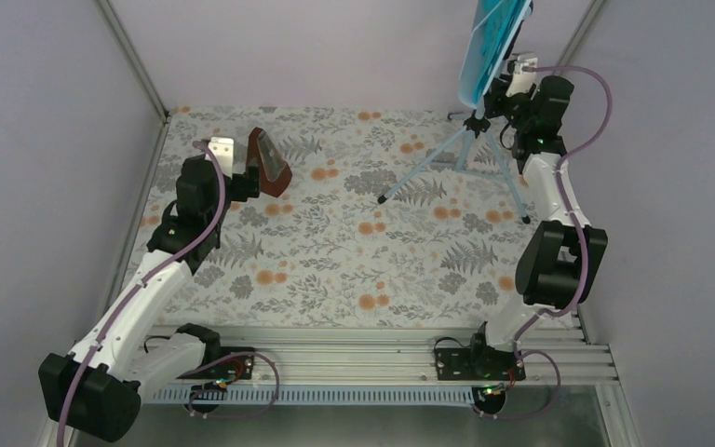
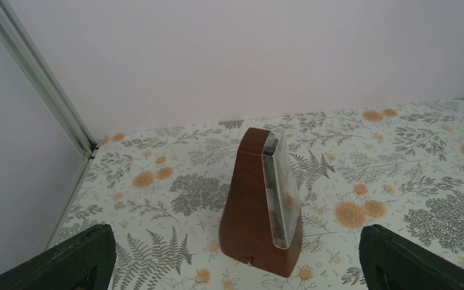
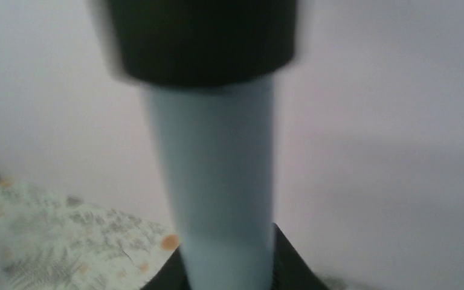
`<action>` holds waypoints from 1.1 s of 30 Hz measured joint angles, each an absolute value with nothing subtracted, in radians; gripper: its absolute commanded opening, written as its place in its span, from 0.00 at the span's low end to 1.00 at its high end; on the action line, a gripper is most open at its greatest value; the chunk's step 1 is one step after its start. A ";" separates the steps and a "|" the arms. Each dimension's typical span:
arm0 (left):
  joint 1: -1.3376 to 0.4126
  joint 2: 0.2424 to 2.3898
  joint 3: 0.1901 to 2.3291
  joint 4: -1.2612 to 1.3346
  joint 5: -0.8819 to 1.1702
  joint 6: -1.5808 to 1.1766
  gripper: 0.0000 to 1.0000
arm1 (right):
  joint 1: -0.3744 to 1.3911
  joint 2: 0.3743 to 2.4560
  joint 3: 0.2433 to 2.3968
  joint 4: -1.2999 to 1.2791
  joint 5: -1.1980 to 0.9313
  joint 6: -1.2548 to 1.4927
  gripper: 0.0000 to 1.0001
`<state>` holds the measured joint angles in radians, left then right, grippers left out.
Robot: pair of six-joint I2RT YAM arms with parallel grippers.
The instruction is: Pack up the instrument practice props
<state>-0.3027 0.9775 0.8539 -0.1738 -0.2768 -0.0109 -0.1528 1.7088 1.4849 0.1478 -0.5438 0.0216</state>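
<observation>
Floral cloth (image 1: 335, 261) covers the table, pale walls (image 1: 335, 47) around. Metronome (image 2: 260, 205) upright far-left, before left gripper (image 1: 248, 183), jaws spread. Stand (image 1: 470, 140) far-right; right gripper (image 1: 501, 101) at its pole, jaws nearly closed.

Reddish-brown metronome (image 2: 257, 205), pale blue stand (image 3: 217, 181), teal sheet (image 1: 491, 33), grey-and-orange floral tablecloth (image 1: 354, 270).

My table (image 1: 354, 270): flat, covered in pale cloth printed with grey ferns and orange flowers. Far left, small reddish-brown pyramid metronome (image 1: 268, 163), upright. Far right, pale blue music stand (image 1: 471, 126), its silvery tripod legs splayed on the cloth. The two well apart.
</observation>
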 measured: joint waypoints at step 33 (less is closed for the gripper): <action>-0.303 0.982 0.854 -0.173 -0.179 -0.007 1.00 | 0.238 1.528 1.229 0.277 -1.121 -0.033 0.04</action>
<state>-0.3031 0.9817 0.8539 -0.1734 -0.1787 -0.0067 0.2379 1.5284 1.2289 0.2768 -1.1206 -0.0330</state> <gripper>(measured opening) 0.999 0.149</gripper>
